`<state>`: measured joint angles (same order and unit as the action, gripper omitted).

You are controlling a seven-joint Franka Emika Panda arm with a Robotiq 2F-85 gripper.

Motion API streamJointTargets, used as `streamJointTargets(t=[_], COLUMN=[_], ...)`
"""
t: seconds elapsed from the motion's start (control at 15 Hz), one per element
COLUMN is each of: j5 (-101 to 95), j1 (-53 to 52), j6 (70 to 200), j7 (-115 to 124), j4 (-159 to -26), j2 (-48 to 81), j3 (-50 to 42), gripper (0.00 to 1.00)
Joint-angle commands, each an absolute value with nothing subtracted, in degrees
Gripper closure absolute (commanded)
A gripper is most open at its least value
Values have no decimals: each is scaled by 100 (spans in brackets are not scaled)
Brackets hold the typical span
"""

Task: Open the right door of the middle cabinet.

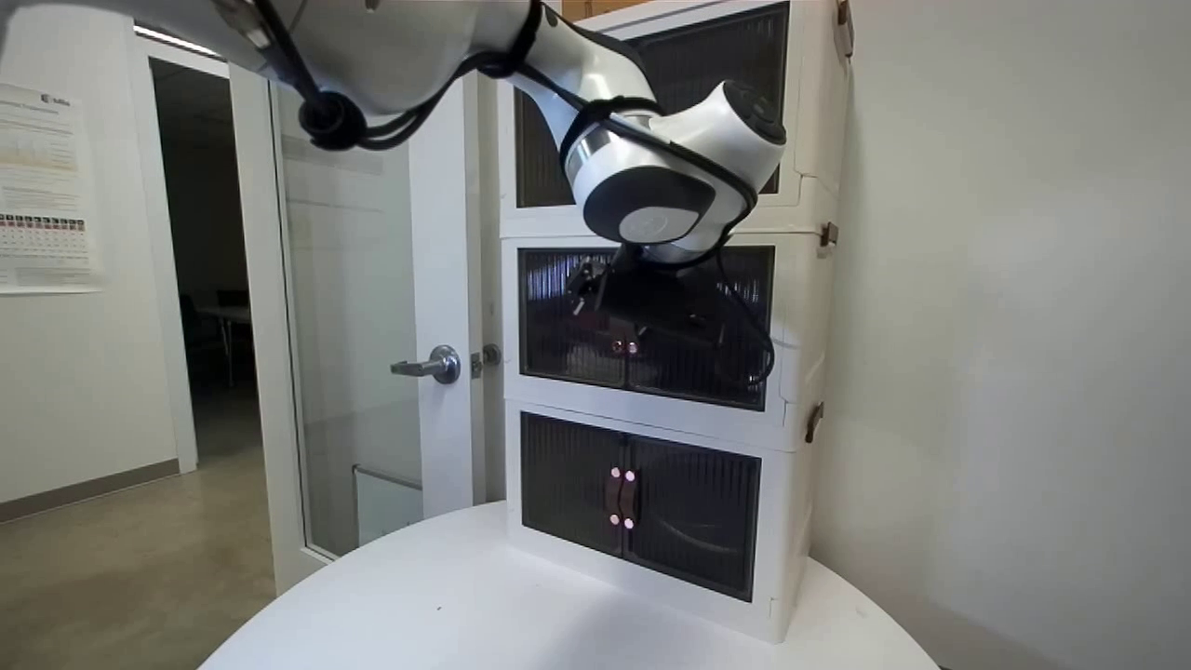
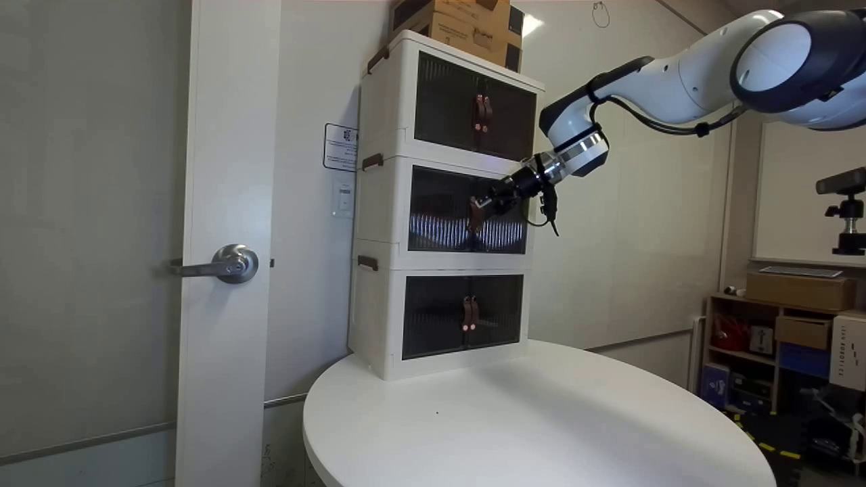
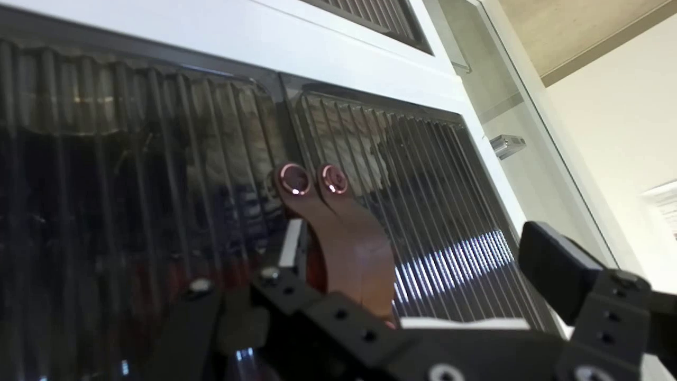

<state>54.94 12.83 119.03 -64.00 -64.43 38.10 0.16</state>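
The middle cabinet (image 1: 784, 307) is the white middle box of the stack, seen in both exterior views (image 2: 399, 203). Its right door (image 1: 707, 377), dark and ribbed, looks closed; it also shows in an exterior view (image 2: 509, 237). The wrist view is upside down, so the right door (image 3: 132, 185) fills its left side, with dim red inside. Two brown strap handles (image 3: 359, 248) meet at the seam. My gripper (image 3: 415, 246) is open, its fingers on either side of the handles. One finger is close beside the right door's handle, contact unclear. The gripper (image 2: 482, 203) is at the handles.
The top cabinet (image 2: 446, 101) and bottom cabinet (image 2: 463, 314) have like dark doors. The stack stands on a round white table (image 2: 541, 419). A cardboard box (image 2: 473, 30) sits on top. A room door with lever handle (image 1: 433, 365) is beside the stack.
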Motion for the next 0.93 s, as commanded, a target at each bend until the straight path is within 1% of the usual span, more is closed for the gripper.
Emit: streamJointTargets(t=[0.0,0.4,0.6,0.87], j5=[5319,5303,5211,4953], j1=[1323,1358,1348,1290], j6=[11855,11554,11116,10908], j7=[-6246,-6421,-6605,-6707], j4=[-6103,-6269,-6554,-6932], j2=[3983,3853,3695,3474], j3=[181,400,505,511], gripper=[0,0,0,0])
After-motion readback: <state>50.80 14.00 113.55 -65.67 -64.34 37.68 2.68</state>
